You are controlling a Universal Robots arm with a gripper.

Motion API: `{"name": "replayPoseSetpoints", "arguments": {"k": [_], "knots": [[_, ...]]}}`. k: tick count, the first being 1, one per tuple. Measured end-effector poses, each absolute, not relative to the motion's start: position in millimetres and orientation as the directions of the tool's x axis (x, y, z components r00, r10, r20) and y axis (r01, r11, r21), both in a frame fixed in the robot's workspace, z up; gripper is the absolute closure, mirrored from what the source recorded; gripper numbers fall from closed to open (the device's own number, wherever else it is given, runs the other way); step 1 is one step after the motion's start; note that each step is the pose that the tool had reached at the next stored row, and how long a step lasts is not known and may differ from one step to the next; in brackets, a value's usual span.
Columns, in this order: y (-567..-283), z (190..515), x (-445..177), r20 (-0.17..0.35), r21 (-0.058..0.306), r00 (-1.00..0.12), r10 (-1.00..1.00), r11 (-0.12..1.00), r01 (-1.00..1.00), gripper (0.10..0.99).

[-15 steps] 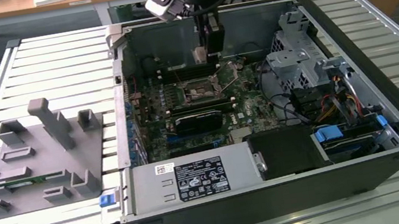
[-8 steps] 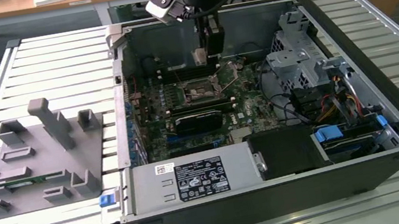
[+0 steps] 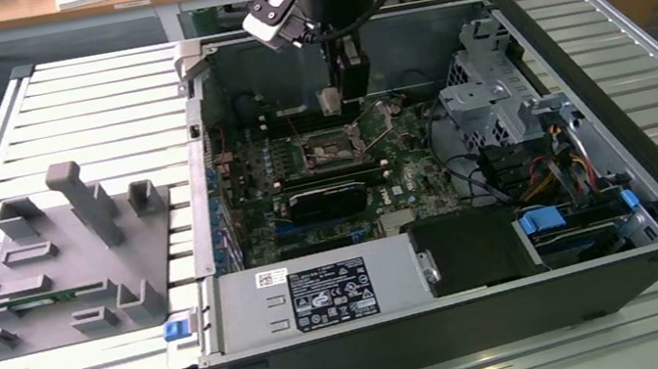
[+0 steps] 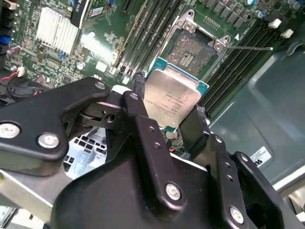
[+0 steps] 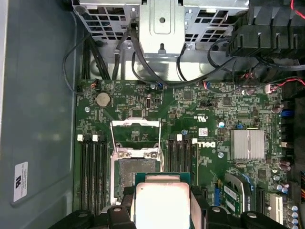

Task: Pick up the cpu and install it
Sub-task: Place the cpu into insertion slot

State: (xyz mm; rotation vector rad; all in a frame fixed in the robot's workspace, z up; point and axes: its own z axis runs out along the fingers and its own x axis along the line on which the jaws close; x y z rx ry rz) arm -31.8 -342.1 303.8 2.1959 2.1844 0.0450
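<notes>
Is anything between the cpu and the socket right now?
Nothing visible. The gripper holds the cpu close to the open socket; the socket's cover is swung up and no cable crosses the gap.

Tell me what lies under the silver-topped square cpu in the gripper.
Below the shiny square cpu, clamped in the black gripper, lie the green motherboard and the dark open socket. The chip hides part of that socket and its underside.

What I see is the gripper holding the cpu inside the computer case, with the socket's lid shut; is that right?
Not quite: the first wrist view shows the socket's lid swung open. The gripper does hold the cpu inside the computer case.
</notes>
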Motion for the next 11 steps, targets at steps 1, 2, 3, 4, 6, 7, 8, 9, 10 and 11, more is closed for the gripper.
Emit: {"name": "replayPoseSetpoints", "arguments": {"k": [1,2,3,4,6,7,8,9,10,11], "knots": [[-342,302,-32,-0.01,0.052,0.005,1.0,-0.004,0.999,0.545],[-341,300,-32,-0.01,0.052,0.002,1.0,-0.001,0.999,0.545],[-341,299,-32,-0.01,0.052,-0.006,1.0,0.007,0.999,0.545],[-341,298,-32,-0.01,0.052,-0.019,1.0,0.02,0.998,0.545],[-341,295,-33,-0.01,0.052,-0.043,0.999,0.043,0.998,0.545],[-341,294,-33,-0.01,0.052,-0.049,0.999,0.049,0.997,0.545],[-341,293,-33,-0.01,0.052,-0.049,0.999,0.05,0.997,0.545],[-341,292,-33,-0.01,0.052,-0.049,0.999,0.05,0.997,0.545],[-340,291,-33,-0.01,0.052,-0.049,0.999,0.05,0.997,0.545],[-340,289,-33,-0.01,0.052,-0.049,0.999,0.05,0.997,0.545]]}}
